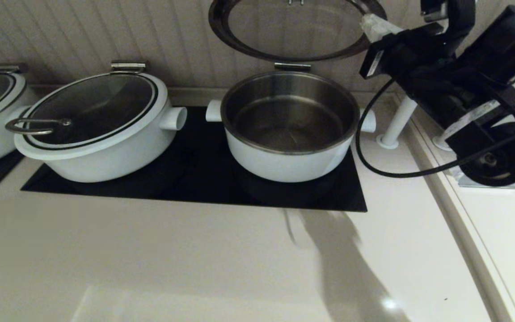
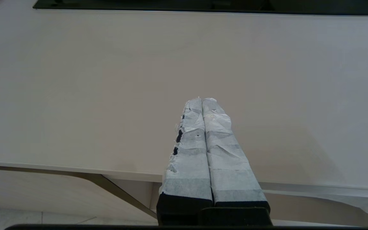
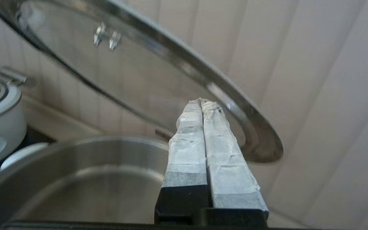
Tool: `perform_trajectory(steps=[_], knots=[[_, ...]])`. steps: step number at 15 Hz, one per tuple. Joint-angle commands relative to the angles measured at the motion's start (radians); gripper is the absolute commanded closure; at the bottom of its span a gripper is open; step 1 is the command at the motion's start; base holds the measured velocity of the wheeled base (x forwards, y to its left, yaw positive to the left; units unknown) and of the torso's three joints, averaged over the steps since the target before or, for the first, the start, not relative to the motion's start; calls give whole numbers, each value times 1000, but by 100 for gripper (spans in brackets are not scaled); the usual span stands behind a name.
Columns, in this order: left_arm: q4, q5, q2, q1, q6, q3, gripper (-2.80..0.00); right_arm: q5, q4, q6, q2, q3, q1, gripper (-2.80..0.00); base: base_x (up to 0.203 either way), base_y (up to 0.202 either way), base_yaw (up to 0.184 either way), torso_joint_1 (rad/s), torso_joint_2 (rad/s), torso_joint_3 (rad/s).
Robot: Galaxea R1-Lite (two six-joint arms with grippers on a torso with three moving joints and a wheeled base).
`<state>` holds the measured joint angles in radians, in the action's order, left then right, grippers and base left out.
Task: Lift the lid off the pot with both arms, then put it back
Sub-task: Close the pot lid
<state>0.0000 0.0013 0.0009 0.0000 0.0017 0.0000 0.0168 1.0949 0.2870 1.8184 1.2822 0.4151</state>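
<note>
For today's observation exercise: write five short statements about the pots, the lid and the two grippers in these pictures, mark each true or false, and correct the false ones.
1. The lid rests flat on the pot. False: it is swung up behind the pot, standing against the wall.
2. The pot's steel bowl looks empty. True.
3. The right gripper has its fingers together, tips against the raised lid's underside near the rim. True.
4. The left gripper grips the lid's other edge. False: shut on nothing, it hangs over the bare white countertop, away from the pot.
5. The wider pot to the left is uncovered. False: its loop-handled lid is on.
</note>
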Motion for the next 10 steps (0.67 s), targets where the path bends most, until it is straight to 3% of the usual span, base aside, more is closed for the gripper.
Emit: perform_trajectory(steps=[1,5,10], knots=[[0,0,-1,0,0,0,0,0,5,2,-40,-53,1,0,0,0,0,0,0,0],[0,0,-1,0,0,0,0,-1,-26,1,-121,-148,1,0,0,0,0,0,0,0],[0,0,-1,0,0,0,0,5,-97,-1,-171,-116,-31,0,0,0,0,0,0,0]])
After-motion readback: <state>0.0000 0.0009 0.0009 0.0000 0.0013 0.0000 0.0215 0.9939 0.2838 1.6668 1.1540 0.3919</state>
